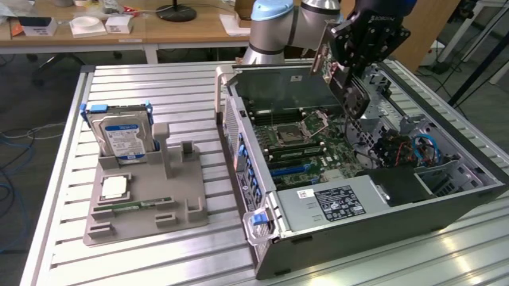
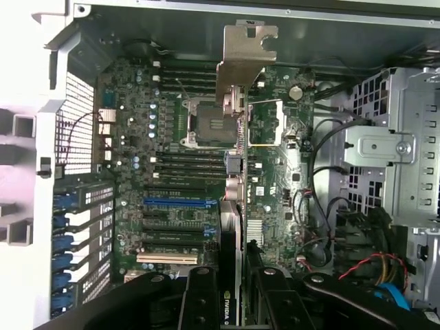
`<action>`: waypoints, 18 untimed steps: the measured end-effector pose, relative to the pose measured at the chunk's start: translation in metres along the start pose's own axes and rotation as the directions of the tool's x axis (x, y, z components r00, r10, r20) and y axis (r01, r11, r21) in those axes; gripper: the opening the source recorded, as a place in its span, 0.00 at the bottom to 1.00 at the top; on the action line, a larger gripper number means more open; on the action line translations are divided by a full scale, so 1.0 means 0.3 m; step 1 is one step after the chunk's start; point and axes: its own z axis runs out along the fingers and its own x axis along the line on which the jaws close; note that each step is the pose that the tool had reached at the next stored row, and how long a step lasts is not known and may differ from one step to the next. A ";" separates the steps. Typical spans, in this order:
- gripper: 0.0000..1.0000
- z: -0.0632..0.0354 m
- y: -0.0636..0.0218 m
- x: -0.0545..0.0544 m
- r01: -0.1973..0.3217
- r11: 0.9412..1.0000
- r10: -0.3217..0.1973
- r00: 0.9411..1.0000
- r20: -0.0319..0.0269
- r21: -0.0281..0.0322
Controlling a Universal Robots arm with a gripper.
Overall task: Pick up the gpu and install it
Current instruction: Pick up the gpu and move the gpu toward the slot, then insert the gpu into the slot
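The gripper point(image 1: 354, 62) hangs in the upper right of the exterior view, over the open case point(image 1: 382, 232). Its fingers are drawn in partway and pinch the gpu point(image 1: 358, 95), one finger on each flat face. The card is clear of the table, held on edge in the air above the motherboard point(image 1: 298, 140), and not yet seated.

In the wrist view the gpu point(image 2: 237, 172) shows edge-on as a thin line running away from the fingers point(image 2: 199, 302). Its bracket point(image 2: 245, 62) is at the far end, toward the case wall, and the blue slot point(image 2: 175, 203) lies just to one side of it.

I'd judge the card light and stiff, but delicate (bare components and a contact edge that shouldn't be knocked). The flat faces are the sensible place to hold it, away from the contacts and the bracket. Gripped around mid-length, as it looks here, it still makes a lever, so it could pivot in the pinch if the bracket catches.

The drive point(image 1: 123, 137) and memory stick point(image 1: 135, 207) sit on the tray point(image 1: 143, 229) at lower left, well apart.
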 end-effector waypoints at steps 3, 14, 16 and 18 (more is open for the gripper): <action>0.26 0.000 0.000 -0.017 0.003 1.000 -0.003 1.000 0.000 0.000; 0.26 0.000 0.000 -0.020 0.004 1.000 -0.004 1.000 0.000 0.000; 0.26 0.000 0.000 -0.020 0.005 1.000 -0.005 1.000 0.000 0.000; 0.26 0.001 0.000 -0.020 0.009 1.000 -0.009 1.000 0.000 0.000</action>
